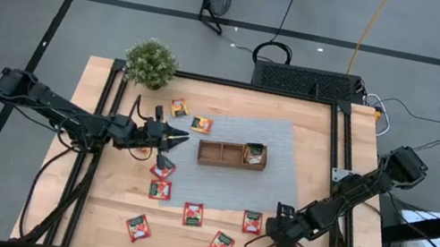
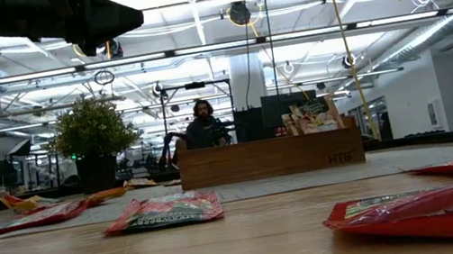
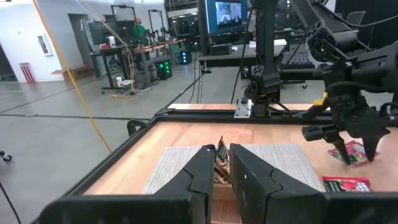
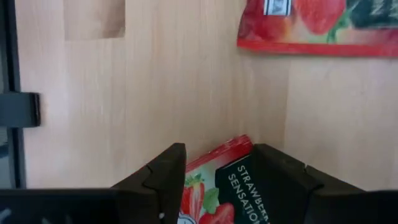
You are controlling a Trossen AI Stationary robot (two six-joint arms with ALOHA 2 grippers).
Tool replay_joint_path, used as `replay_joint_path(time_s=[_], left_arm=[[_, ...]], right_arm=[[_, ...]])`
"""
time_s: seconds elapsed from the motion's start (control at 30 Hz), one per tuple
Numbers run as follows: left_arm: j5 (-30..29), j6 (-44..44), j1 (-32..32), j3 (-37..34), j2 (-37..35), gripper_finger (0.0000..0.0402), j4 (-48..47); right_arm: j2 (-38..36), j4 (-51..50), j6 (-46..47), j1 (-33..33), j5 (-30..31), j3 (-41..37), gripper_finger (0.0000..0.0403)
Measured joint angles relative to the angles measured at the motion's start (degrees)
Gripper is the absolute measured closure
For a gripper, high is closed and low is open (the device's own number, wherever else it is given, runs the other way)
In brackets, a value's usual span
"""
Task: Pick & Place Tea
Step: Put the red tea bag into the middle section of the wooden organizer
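Picking step in hand, by the look of it: right gripper [image 4: 217,152] low over the front right of the pale wooden table [image 1: 97,202], jaws apart and straddling one flat red square strawberry tea sachet [image 4: 230,171], not yet clamped on it. Next, probably: squeeze onto the sachet's edge, lift clear, carry to the brown three-compartment wooden tray [image 1: 219,154] in the middle, drop into a compartment; calls for a careful pinch, given so thin and slippery a packet lying flat. Left gripper [image 1: 177,138] raised just beside the tray's left end, jaws nearly together; cannot tell whether anything pinched between. A few sachets [image 1: 254,154] already upright in the tray's right compartment; other red sachets [image 1: 192,214] scattered across the table's front and left. Under the tray, a grey woven mat [image 1: 276,142]; at the far left corner, a small green potted plant [image 1: 151,61]. Beyond, an open workshop with bright ceiling lights and a seated person [image 2: 204,126].
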Motion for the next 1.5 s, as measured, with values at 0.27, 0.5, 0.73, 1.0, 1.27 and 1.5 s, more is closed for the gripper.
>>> replay_joint_path(time_s=[0.27,0.5,0.73,1.0,1.27,1.5], left_arm=[[0.00,-0.01,0.00,0.00,0.00,0.0344,-0.01],[0.00,-0.01,0.02,0.00,0.00,0.0344,0.00],[0.00,-0.02,0.02,0.00,-0.02,0.0344,0.00],[0.00,-0.02,0.02,0.00,0.00,0.0344,-0.01],[0.00,-0.01,0.00,0.00,0.00,0.0344,-0.01],[0.00,0.00,0.02,0.00,0.00,0.0344,0.01]], right_arm=[[-0.28,7.97,-10.79,-0.32,20.94,-0.42,0.0232],[-4.81,6.61,-20.80,-0.51,22.11,0.74,0.0232],[-5.09,-2.21,-20.34,-0.28,14.00,6.61,0.0232],[-0.82,-9.66,-17.06,2.30,9.82,7.10,0.0232],[-0.90,-13.31,-17.24,2.28,15.21,7.04,0.0256],[-0.79,-11.36,-17.20,2.56,14.25,6.97,0.0367]])
